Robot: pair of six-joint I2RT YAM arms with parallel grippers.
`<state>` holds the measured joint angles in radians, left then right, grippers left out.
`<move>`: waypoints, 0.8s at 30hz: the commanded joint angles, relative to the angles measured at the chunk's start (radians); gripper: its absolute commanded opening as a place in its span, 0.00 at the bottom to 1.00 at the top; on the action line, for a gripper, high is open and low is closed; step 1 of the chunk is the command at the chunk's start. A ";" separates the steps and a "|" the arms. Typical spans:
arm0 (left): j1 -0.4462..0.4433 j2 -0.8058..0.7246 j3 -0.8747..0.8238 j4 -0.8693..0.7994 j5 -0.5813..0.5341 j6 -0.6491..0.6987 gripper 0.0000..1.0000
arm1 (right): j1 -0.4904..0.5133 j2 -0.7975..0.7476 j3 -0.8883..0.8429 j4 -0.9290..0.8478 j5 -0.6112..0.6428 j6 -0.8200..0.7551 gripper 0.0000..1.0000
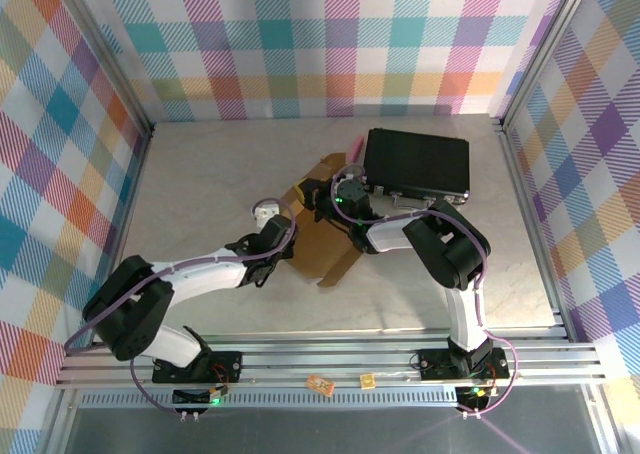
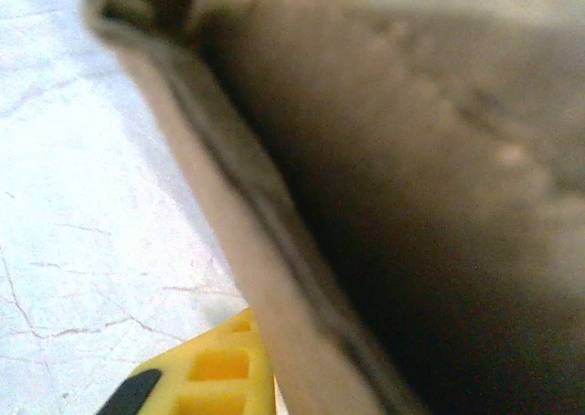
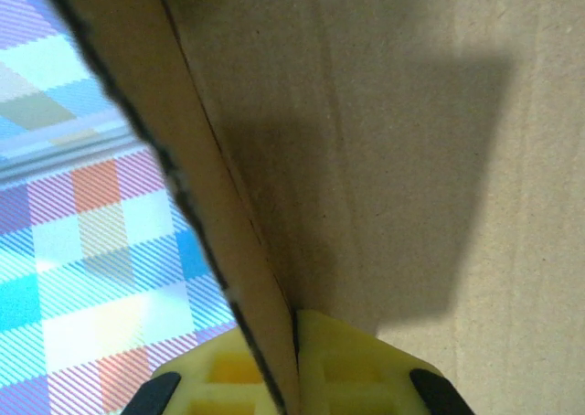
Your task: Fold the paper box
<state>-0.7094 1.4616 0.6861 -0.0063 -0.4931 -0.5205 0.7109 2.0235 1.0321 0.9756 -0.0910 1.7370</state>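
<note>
Two grippers work the box (image 1: 325, 242), which lies around the table's (image 1: 200, 174) middle beside the case (image 1: 415, 162). Our right gripper (image 3: 288, 371) pinches a raised panel; we cannot tell the left gripper's (image 1: 284, 224) grip. We judge a wall mid-fold; next, fold it along its crease.

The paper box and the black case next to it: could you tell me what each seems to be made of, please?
The paper box looks like brown corrugated cardboard, matte: fibrous face, faint flute lines, layered cut edge. The black case seems hard ribbed plastic with shiny metal-looking trim on its near edge, though too small to be sure.
</note>
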 commanded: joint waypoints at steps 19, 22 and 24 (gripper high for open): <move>0.008 0.266 0.332 -0.454 -0.241 -0.185 0.00 | 0.028 -0.028 0.019 -0.140 -0.086 0.057 0.00; 0.008 0.274 0.318 -0.401 -0.221 -0.154 0.00 | 0.028 -0.030 0.032 -0.159 -0.088 0.058 0.00; 0.009 0.276 0.314 -0.370 -0.212 -0.128 0.00 | 0.028 -0.028 0.035 -0.161 -0.088 0.061 0.00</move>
<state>-0.7235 1.7069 0.9985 -0.3481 -0.6819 -0.6655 0.6994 2.0209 1.0737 0.8959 -0.0341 1.7512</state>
